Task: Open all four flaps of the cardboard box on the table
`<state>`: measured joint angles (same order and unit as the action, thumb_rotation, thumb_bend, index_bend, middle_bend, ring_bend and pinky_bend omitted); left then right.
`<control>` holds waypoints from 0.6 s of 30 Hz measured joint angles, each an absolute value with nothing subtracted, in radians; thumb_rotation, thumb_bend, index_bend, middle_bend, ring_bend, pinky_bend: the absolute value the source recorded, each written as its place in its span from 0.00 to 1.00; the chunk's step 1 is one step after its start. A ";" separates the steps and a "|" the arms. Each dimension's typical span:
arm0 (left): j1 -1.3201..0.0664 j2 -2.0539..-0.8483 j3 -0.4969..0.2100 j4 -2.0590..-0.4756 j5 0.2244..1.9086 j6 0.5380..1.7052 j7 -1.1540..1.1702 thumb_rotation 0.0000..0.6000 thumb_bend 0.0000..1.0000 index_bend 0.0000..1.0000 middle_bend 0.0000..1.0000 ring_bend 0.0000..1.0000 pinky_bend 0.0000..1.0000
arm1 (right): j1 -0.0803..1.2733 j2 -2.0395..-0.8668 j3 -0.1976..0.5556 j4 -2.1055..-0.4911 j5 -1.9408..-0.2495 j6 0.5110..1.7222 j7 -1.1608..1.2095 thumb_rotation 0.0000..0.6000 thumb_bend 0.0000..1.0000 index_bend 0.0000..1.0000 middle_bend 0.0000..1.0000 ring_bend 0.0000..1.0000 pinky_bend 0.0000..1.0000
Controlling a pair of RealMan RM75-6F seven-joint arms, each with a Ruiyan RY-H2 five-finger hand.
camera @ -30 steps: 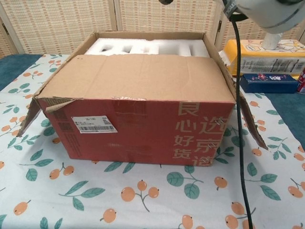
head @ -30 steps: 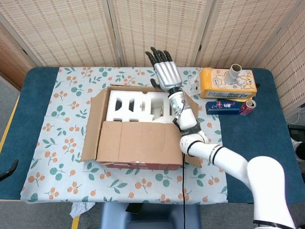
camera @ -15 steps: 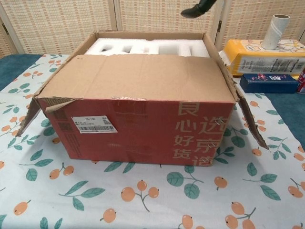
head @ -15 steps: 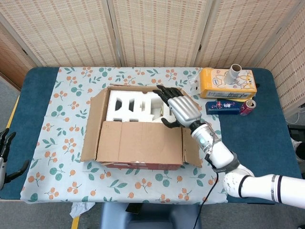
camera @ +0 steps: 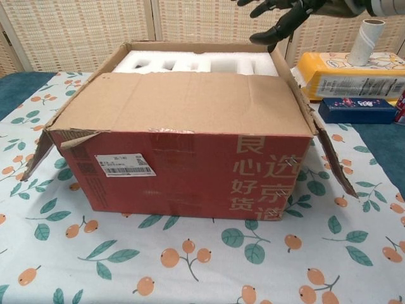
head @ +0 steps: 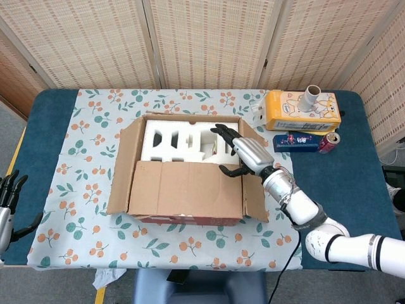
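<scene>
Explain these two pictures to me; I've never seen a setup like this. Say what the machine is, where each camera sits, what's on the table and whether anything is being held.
This is a two-armed robot with human-like hands, steered by a person. One picture looks down from its head, the other looks forward from its chest. On the flowered tablecloth stands a cardboard box with white foam inside; the near flap still covers part of it. The right robot hand hovers open above the box, holding nothing. The left robot hand waits at the table's edge, also empty. Beside the box lie a yellow pack, a blue box and a can.
</scene>
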<state>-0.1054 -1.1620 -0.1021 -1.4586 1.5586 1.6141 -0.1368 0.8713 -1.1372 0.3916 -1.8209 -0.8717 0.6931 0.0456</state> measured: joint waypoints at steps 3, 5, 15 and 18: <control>-0.107 -1.161 -0.103 -1.457 1.553 1.608 -0.142 1.00 0.35 0.00 0.00 0.00 0.00 | 0.873 -1.153 0.392 -1.794 -0.888 0.658 0.102 1.00 0.44 0.00 0.00 0.00 0.39; -0.108 -1.164 -0.105 -1.451 1.555 1.613 -0.147 1.00 0.35 0.00 0.00 0.00 0.00 | 0.874 -1.161 0.396 -1.784 -0.900 0.636 0.139 1.00 0.44 0.00 0.00 0.00 0.39; -0.111 -1.165 -0.106 -1.446 1.545 1.606 -0.154 1.00 0.35 0.00 0.00 0.00 0.00 | 0.882 -1.196 0.393 -1.718 -0.989 0.593 0.236 1.00 0.44 0.00 0.00 0.00 0.38; -0.112 -1.164 -0.106 -1.447 1.541 1.603 -0.157 1.00 0.35 0.00 0.00 0.00 0.00 | 0.883 -1.205 0.392 -1.698 -1.004 0.589 0.261 1.00 0.44 0.00 0.00 0.00 0.38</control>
<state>-0.1115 -1.1635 -0.1060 -1.4468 1.5415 1.6029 -0.1572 0.8833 -1.2046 0.3916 -1.6975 -1.0039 0.5894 0.2614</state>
